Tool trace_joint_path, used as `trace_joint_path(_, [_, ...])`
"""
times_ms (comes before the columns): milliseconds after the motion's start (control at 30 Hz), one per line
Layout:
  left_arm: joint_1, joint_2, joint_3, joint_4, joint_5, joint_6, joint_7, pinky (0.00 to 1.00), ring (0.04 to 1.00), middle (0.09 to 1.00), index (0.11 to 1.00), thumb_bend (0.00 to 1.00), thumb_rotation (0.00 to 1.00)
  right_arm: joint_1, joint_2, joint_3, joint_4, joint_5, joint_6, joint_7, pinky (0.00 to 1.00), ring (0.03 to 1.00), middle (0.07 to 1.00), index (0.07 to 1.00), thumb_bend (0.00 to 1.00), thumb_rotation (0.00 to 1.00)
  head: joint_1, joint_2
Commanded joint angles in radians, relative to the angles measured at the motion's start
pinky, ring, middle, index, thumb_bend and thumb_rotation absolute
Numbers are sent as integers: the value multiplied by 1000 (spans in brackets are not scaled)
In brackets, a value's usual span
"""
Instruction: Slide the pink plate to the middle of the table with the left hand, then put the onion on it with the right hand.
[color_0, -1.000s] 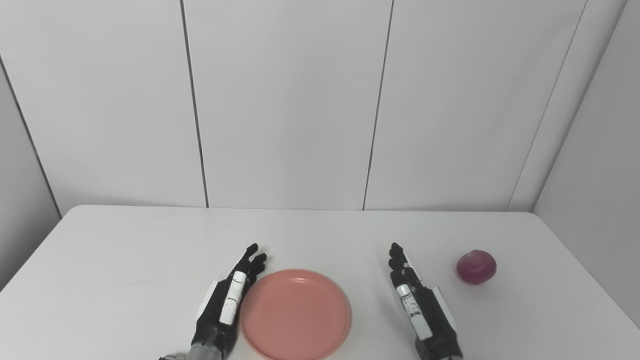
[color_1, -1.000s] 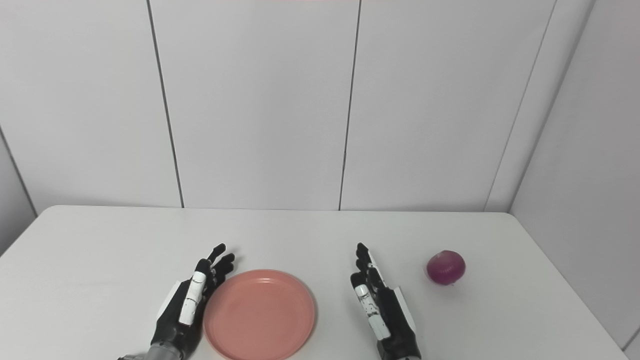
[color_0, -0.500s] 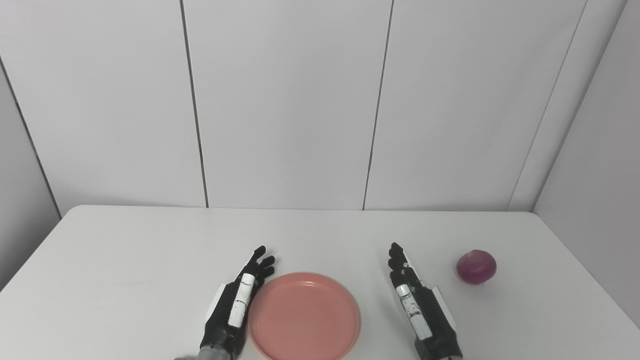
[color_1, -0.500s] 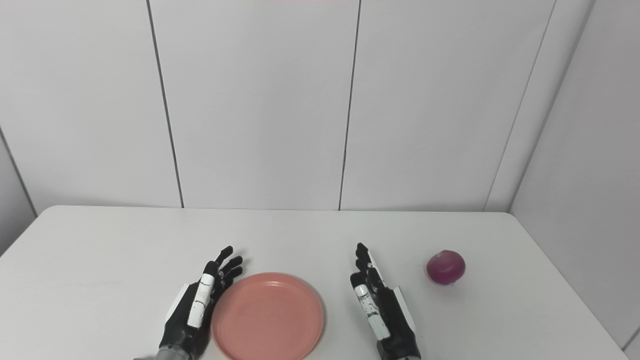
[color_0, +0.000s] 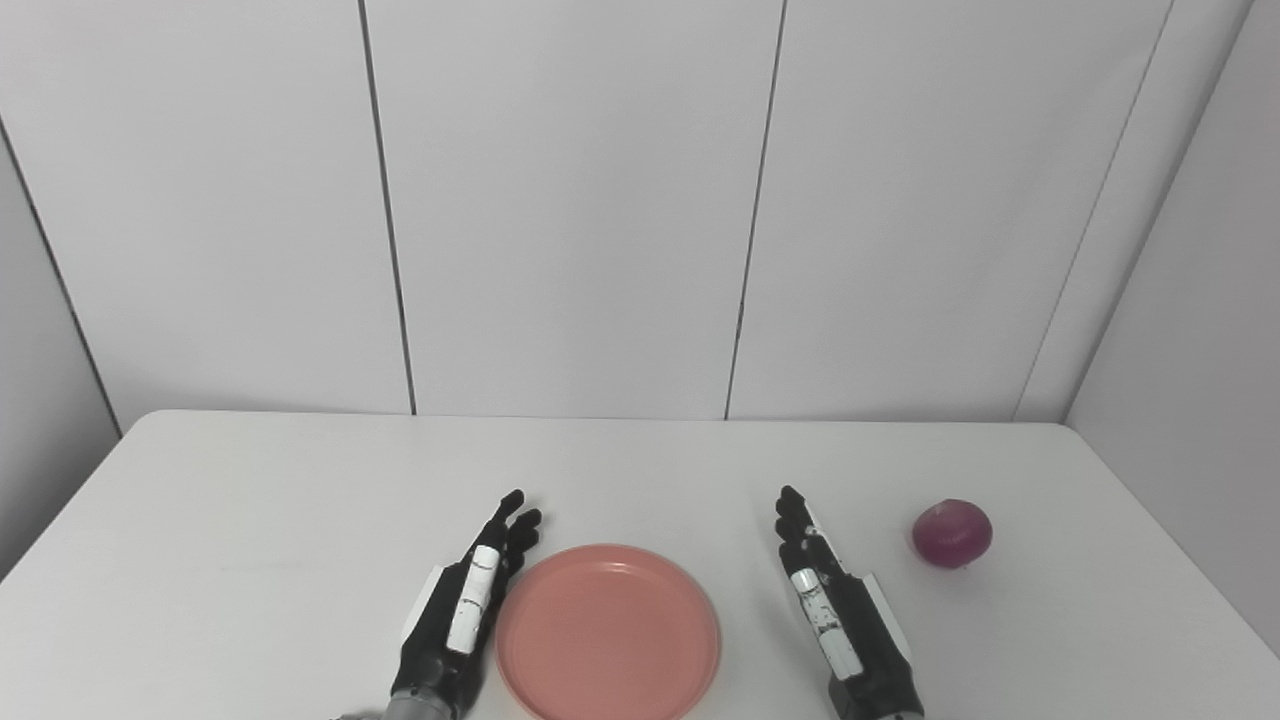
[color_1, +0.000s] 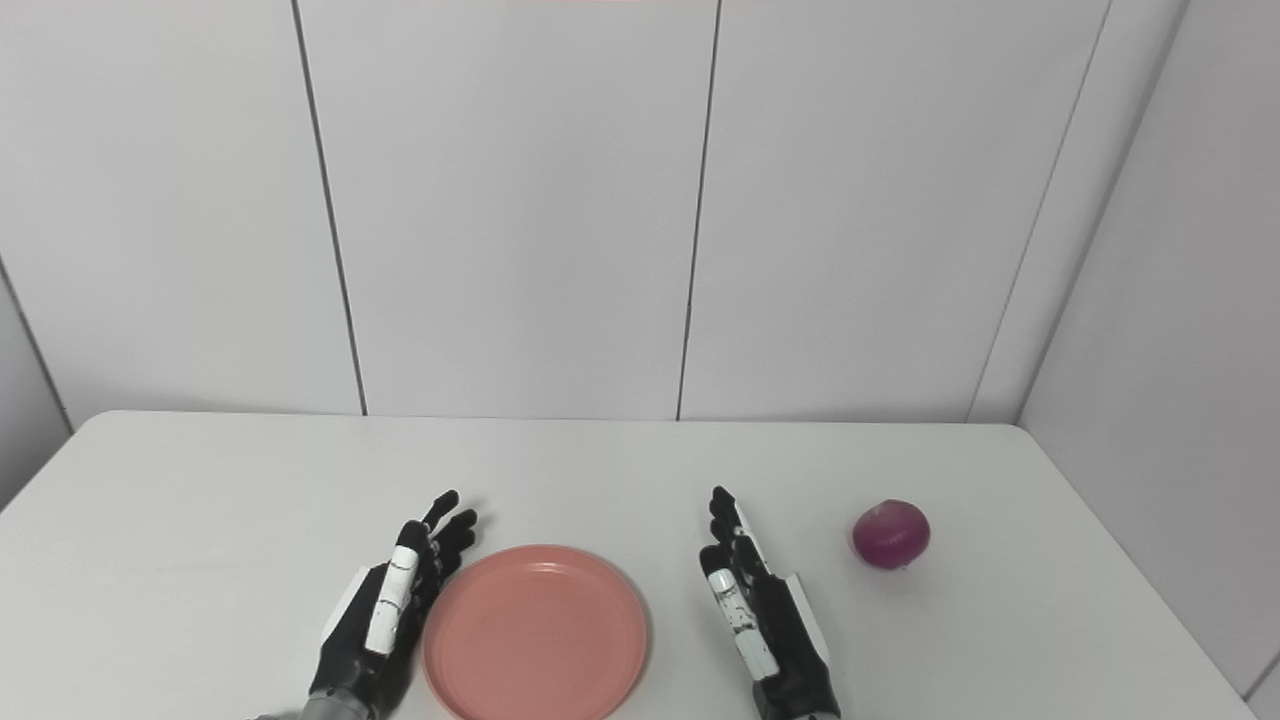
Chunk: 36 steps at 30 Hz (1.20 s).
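On the white bench (color_0: 250, 520), near its front edge: pink plate (color_0: 608, 632), about mid-width, handy for loading. Left robot hand (color_0: 462, 610) just beside its left rim, edge-on, fingers straight and spread, empty. Right robot hand (color_0: 840, 620) likewise spread, idle. Onion (color_0: 951, 534) well to the right, untouched.

Setting reads as a lab test booth. Plain white table (color_0: 250, 520) enclosed on the back and both sides by bare white wall panels (color_0: 570, 200) with dark vertical seams. Surfaces are uniform and unmarked, with even, flat lighting.
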Motion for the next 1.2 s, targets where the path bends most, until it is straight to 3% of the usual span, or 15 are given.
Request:
trace_joint_path(0, [-14,20,14,7,-16,-43,-21,991,958,946,951,836,1000,23,19,6,6,9,10,-10,1000,1000,990,994,681,888,-3,4])
trace_joint_path(233, [-26,54,47,90,-51,-108,-53,973,956,948,939,802,1000,21,19,6,8,8,2,-7,1000,999,991,995,660,888,-13,9])
trace_joint_path(533, [-24,92,53,135,-94,-123,-111,1000,977,971,966,735,1000,11,25,0,-8,-3,17,-25,1000,997,984,992,681,903,-50,40])
trace_joint_path(867, [-13,102,45,82,-89,-68,-117,997,980,981,979,752,1000,-23,8,-29,-63,23,55,-38,1000,1000,987,993,704,879,-34,98])
trace_joint_path(1167, [-8,92,42,36,-82,-15,-103,991,979,978,982,759,1000,-70,-25,-62,-114,-12,28,-73,1000,999,982,985,663,860,-9,135])
